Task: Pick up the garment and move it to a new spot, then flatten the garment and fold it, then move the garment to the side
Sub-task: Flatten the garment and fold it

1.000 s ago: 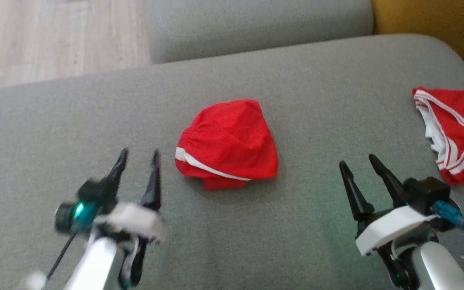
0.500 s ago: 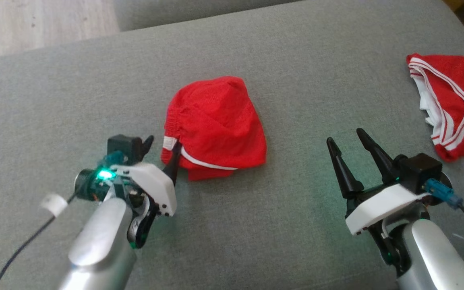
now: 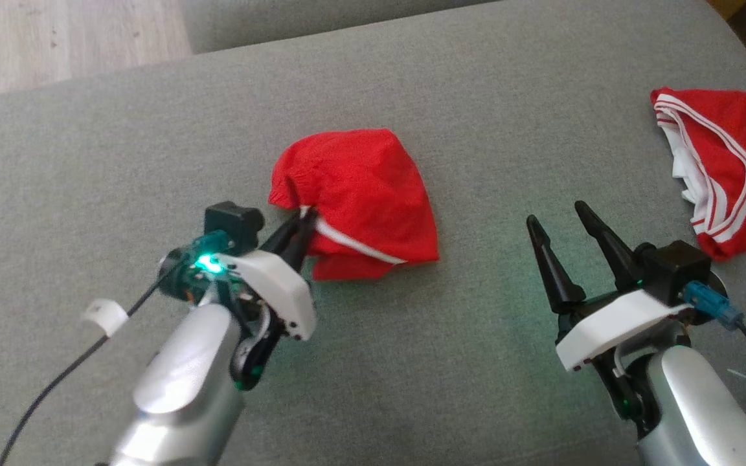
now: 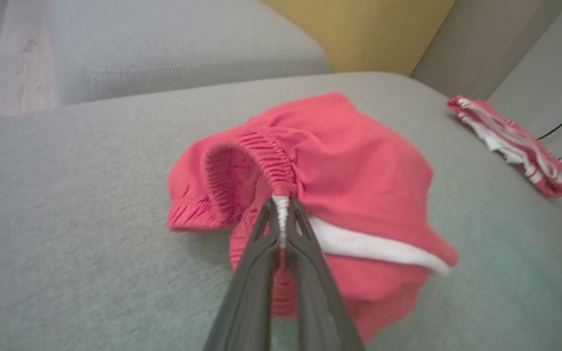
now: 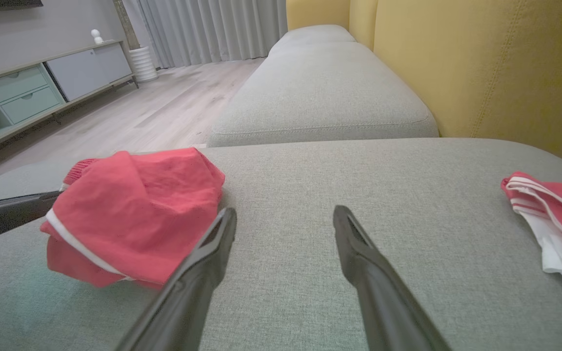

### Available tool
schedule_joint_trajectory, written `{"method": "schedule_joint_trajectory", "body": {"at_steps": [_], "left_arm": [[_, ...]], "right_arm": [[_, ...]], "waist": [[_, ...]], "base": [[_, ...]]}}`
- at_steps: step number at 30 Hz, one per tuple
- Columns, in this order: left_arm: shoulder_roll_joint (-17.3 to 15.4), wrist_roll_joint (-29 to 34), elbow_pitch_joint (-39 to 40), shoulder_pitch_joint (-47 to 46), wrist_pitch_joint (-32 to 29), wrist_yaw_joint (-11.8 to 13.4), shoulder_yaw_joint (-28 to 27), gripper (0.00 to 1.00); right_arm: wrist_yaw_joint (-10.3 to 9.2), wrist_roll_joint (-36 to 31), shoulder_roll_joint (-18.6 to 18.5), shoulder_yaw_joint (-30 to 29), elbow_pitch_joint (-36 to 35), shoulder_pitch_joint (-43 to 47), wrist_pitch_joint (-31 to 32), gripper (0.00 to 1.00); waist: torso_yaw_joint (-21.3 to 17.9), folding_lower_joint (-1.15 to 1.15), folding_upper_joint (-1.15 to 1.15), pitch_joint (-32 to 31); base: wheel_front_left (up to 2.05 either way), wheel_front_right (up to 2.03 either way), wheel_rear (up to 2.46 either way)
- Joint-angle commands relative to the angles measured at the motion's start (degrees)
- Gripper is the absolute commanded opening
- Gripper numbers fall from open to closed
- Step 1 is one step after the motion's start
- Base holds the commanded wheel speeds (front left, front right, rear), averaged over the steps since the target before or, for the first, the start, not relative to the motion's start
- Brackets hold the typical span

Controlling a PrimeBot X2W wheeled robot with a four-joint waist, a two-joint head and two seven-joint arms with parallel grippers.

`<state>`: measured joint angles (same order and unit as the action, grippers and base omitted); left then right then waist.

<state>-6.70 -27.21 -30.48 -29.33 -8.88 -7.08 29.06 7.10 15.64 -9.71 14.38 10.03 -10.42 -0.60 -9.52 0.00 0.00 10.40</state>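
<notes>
Since the earlier frame the left gripper (image 3: 305, 220) has travelled from the bare fabric at the lower left to the near-left edge of the red shorts (image 3: 366, 188), and its fingers, then spread, are now pinched together on the elastic waistband where the white side stripe begins (image 4: 281, 202).

The grey sofa cushion (image 3: 476, 97) carries everything. A yellow backrest (image 5: 505, 63) rises along its far right side, and a wooden floor (image 3: 56, 39) lies beyond its left edge.

The red shorts sit bunched near the middle of the cushion (image 4: 359, 161), with the gripped edge drawn slightly up off the fabric.

A red-and-white jersey (image 3: 729, 162) lies folded at the cushion's right edge, well apart from the shorts.

The right gripper (image 3: 555, 213) hangs over bare cushion between the two garments, fingers wide apart and holding nothing (image 5: 285, 210).
</notes>
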Motion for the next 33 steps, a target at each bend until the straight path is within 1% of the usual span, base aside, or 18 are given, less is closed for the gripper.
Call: {"method": "schedule_joint_trajectory", "body": {"at_steps": [1, 3, 5, 7, 9, 10, 13, 15, 18, 20, 22, 25, 26, 27, 29, 30, 33], "left_arm": [[0.44, -1.44, 3.61, -3.18, 1.72, -0.18, -1.10, 0.00], [1.60, -2.86, 5.63, -4.78, 3.13, -0.25, -0.65, 0.00], [2.98, -6.62, 7.97, -6.85, 4.73, -0.31, -0.65, 0.00], [3.34, -7.84, 9.00, -8.37, 5.50, -0.32, -0.17, 0.00], [3.71, -11.60, 10.52, -11.29, 6.91, -0.34, 0.87, 0.00], [3.75, -14.60, 11.56, -12.83, 8.00, -0.34, 2.09, 0.00], [3.79, -22.40, 13.59, -18.01, 11.87, 1.00, 6.75, 0.00], [3.80, -25.94, 14.24, -21.62, 15.07, 1.71, 9.78, 0.00], [3.80, -31.58, 15.09, -25.99, 20.53, 2.77, 12.58, 0.00], [3.81, -34.90, 15.84, -28.18, 22.69, 3.64, 13.00, 0.00], [3.81, -37.94, 16.69, -29.23, 23.53, 4.21, 12.68, 0.00], [3.81, -41.22, 14.58, -28.06, 23.64, 5.42, 12.70, 0.00], [3.50, -41.91, 13.09, -27.04, 22.90, 5.79, 12.84, 0.00], [2.40, -42.65, 11.62, -25.72, 21.72, 6.35, 12.86, 0.00], [-1.13, -44.15, 9.21, -22.35, 18.92, 7.42, 12.79, 0.00], [-2.73, -46.16, 8.32, -19.99, 16.77, 7.84, 12.41, 0.00], [-8.86, -49.11, 7.37, -13.67, 11.27, 9.27, 12.58, 0.00]], "right_arm": [[0.39, 0.25, -0.17, 0.91, -1.66, -1.62, -0.69, 1.00], [0.39, 0.38, -0.26, 0.78, -1.53, -1.46, -0.69, 1.00], [0.39, 0.39, -0.25, 0.66, -1.49, -1.28, -0.59, 1.00], [0.39, 0.40, -0.22, 0.60, -1.49, -1.19, -0.53, 1.00], [0.39, 0.38, -0.10, 0.41, -1.51, -1.08, -0.54, 1.00], [0.39, 0.34, 0.01, 0.46, -1.49, -1.07, -0.51, 1.00], [0.39, 0.42, 0.13, 0.70, -1.33, -1.13, -0.51, 1.00], [0.39, 0.38, 0.36, 1.03, -1.21, -1.25, -0.45, 1.00], [0.39, 0.25, 0.69, 1.18, -1.00, -1.15, -0.61, 1.00], [0.39, 0.17, 0.88, 0.99, -0.87, -1.01, -0.78, 1.00], [0.39, 0.11, 0.99, 0.56, -0.79, -0.93, -1.01, 1.00], [0.39, -0.02, 1.26, -0.32, -1.00, -1.14, -1.44, 1.00], [0.39, -0.04, 1.30, -0.53, -1.02, -1.21, -1.62, 1.00], [0.39, -0.06, 1.37, -0.70, -1.05, -1.27, -1.74, 1.00], [0.39, -0.16, 1.50, -1.07, -1.07, -1.31, -1.94, 1.00], [0.39, -0.19, 1.55, -1.24, -1.06, -1.29, -2.04, 1.00], [0.39, -0.27, 1.79, -1.38, -0.91, -1.02, -2.23, 1.00]], "waist": [[0.28, 0.00, 0.00, -0.63], [0.62, 0.00, 0.00, -1.17], [0.82, 0.00, 0.00, -1.74], [0.82, 0.00, 0.00, -1.96], [0.62, 0.00, 0.00, -2.37], [0.37, 0.00, 0.00, -2.61], [-0.46, 0.00, 0.00, -3.15], [-1.03, 0.00, 0.00, -3.37], [-1.43, 0.00, 0.00, -3.41], [-1.31, 0.00, 0.00, -3.20], [-0.79, 0.00, 0.00, -2.74], [0.63, 0.00, 0.00, -1.96], [1.11, 0.00, 0.00, -1.87], [1.57, 0.00, 0.00, -1.82], [2.42, 0.00, 0.00, -1.88], [2.84, 0.00, 0.00, -1.95], [3.87, 0.00, 0.00, -2.35]], "base": [[0.00, 0.00, 0.00], [0.00, 0.00, 0.00], [0.00, 0.00, 0.00], [0.00, 0.00, 0.00], [0.00, 0.00, 0.00], [0.00, 0.00, 0.00], [0.00, 0.00, 0.00], [0.00, 0.00, 0.00], [0.00, 0.00, 0.00], [0.00, 0.00, 0.00], [0.00, 0.00, 0.00], [0.00, 0.00, 0.00], [0.00, 0.00, 0.00], [0.00, 0.00, 0.00], [0.00, 0.00, 0.00], [0.00, 0.00, 0.00], [0.00, 0.00, 0.00]]}}
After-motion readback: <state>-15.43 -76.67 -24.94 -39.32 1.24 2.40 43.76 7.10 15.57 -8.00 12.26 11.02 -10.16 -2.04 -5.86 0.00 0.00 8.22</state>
